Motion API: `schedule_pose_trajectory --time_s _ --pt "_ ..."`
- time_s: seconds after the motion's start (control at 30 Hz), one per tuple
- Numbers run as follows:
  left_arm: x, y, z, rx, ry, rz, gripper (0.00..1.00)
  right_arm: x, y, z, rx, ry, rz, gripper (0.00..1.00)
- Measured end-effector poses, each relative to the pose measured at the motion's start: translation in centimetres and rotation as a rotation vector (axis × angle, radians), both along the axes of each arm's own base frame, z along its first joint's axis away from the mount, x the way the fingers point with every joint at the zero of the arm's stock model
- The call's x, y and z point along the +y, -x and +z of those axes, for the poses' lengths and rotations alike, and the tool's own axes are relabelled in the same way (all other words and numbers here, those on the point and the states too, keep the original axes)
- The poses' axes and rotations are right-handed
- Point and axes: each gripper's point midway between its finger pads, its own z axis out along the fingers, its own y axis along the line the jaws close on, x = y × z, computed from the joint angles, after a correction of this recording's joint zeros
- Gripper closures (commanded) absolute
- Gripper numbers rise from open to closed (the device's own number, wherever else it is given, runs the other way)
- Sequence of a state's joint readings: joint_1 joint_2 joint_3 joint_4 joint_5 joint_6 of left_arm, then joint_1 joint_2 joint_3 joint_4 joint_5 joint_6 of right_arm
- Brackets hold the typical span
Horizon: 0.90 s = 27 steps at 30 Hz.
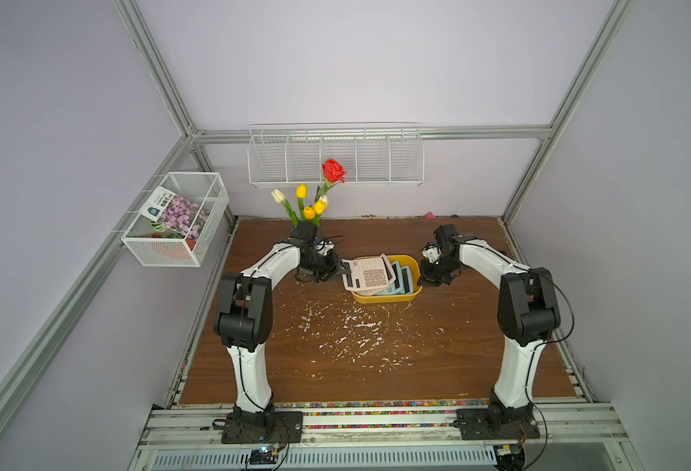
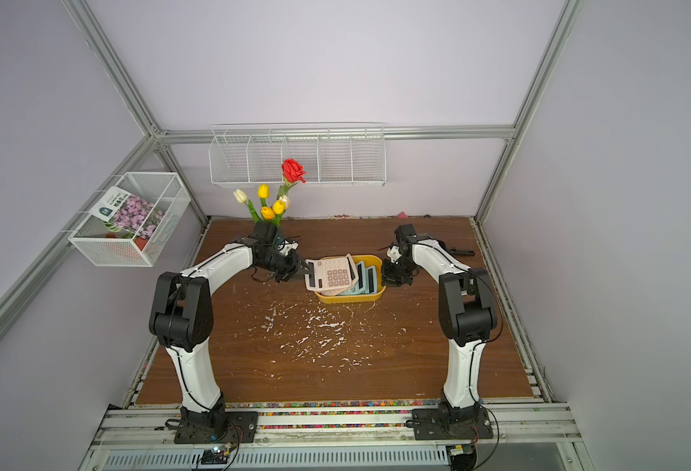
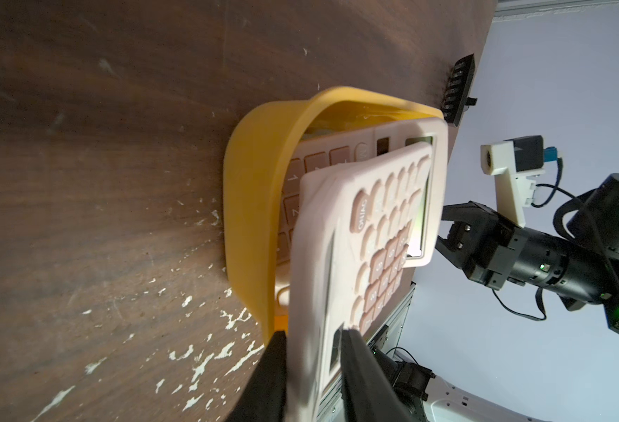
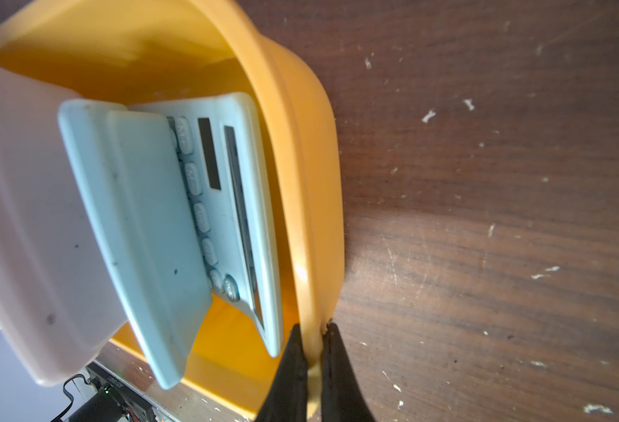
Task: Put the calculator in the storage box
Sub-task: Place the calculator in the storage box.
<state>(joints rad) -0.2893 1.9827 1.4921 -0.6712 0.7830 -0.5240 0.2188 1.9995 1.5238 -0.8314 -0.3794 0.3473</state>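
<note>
A pink calculator (image 1: 368, 272) (image 2: 331, 274) (image 3: 373, 237) leans tilted over the left end of the yellow storage box (image 1: 380, 298) (image 2: 348, 299) (image 3: 253, 182). It lies on another pink calculator (image 3: 337, 146). My left gripper (image 1: 343, 270) (image 3: 313, 336) has a finger against each face of the top calculator's outer edge, which looks blurred. Two pale blue calculators (image 1: 403, 279) (image 4: 227, 182) stand slanted in the right half of the box. My right gripper (image 1: 422, 281) (image 4: 315, 350) is shut on the right wall of the box (image 4: 300, 128).
A vase of tulips and a red rose (image 1: 311, 200) stands just behind my left wrist. White wire baskets hang on the back wall (image 1: 335, 159) and left wall (image 1: 176, 220). White flecks (image 1: 356, 326) dot the brown table. A black part (image 2: 462, 252) lies near its right edge.
</note>
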Motion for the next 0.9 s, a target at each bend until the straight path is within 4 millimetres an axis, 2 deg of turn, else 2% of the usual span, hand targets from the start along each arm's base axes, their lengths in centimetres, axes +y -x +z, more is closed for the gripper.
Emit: schedule_pose_trajectory --time_s 0.6,0.9 --pt "0.01 0.04 -0.83 0.019 -0.007 -0.004 0.66 0.05 0.03 -0.02 0.002 -0.011 -0.001 1.00" --pt "-0.05 0.10 -0.83 0.019 -0.008 -0.007 0.58 0.08 0.08 -0.02 0.002 -0.014 0.000 1.00"
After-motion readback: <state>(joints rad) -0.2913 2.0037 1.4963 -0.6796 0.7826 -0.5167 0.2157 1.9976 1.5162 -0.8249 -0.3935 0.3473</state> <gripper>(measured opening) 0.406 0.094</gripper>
